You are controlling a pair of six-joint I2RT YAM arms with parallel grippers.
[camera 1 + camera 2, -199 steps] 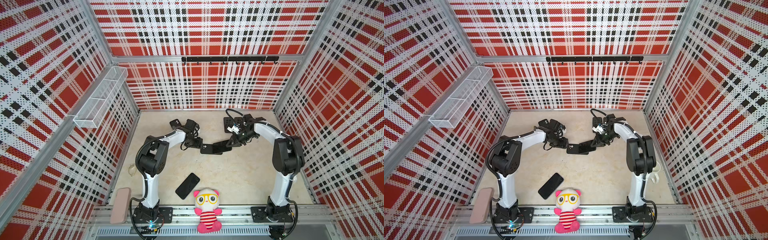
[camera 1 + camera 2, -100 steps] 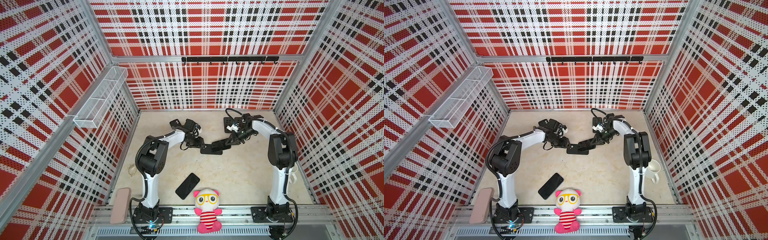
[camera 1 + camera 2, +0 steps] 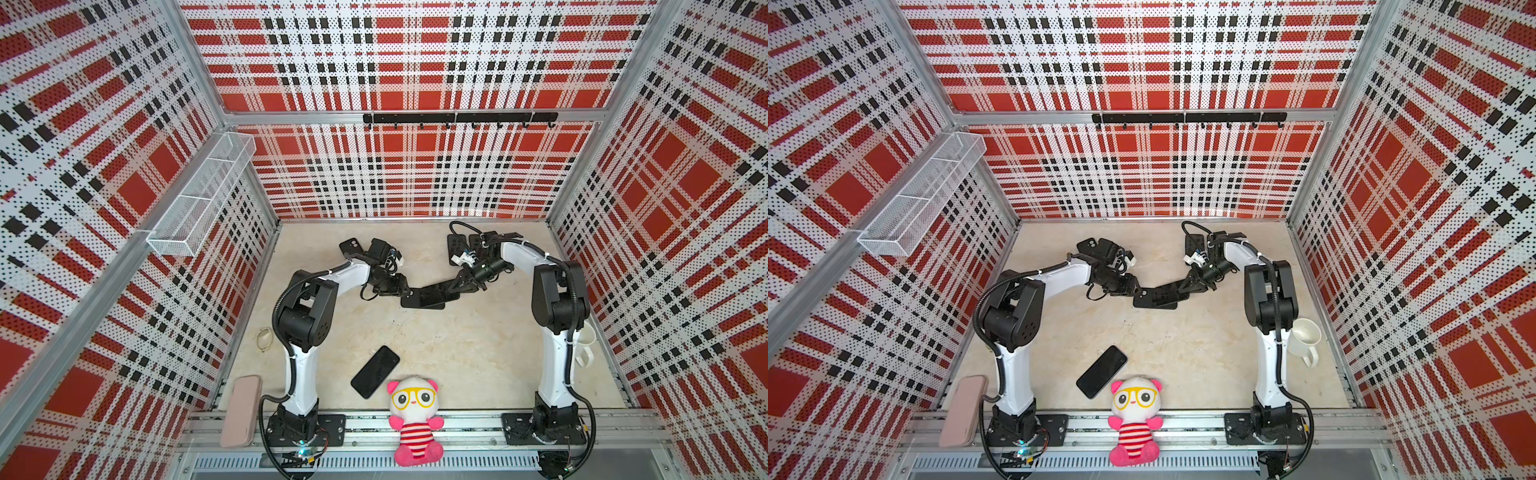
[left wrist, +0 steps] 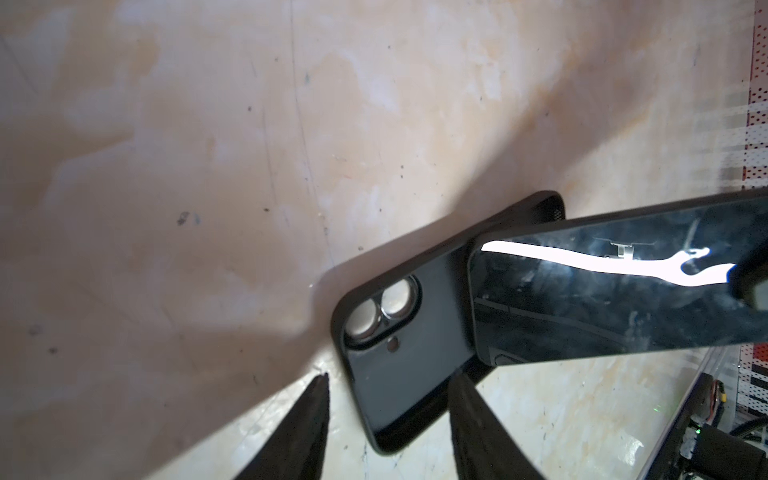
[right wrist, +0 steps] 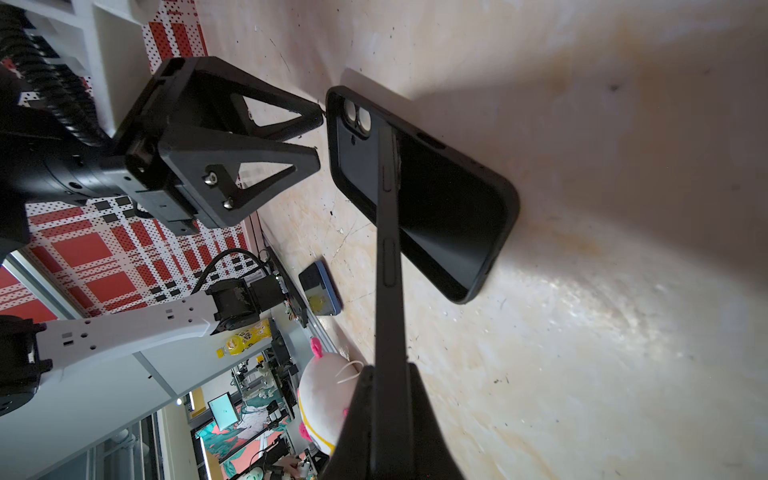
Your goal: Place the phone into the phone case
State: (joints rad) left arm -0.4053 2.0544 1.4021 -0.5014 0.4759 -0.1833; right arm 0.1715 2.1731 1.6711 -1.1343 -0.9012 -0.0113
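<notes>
Left pincer [image 5: 320, 139] has narrowed since a second ago yet stands open, set at the left, camera end of the case [image 5: 449, 208], which lies flat mid-tabletop [image 3: 457, 353]. Right pincer [image 5: 388, 370] clamps the phone [image 4: 623, 291]: tilted, left end down over the case, right end raised, long axis left-right.

My left arm [image 3: 345, 275] stretches forward and low, wrist bent inward, jaws parted, tips down. My right arm [image 3: 524, 254] reaches in opposite, wrist tilted down, jaws clamped on the phone's [image 5: 389, 257] edge.
</notes>
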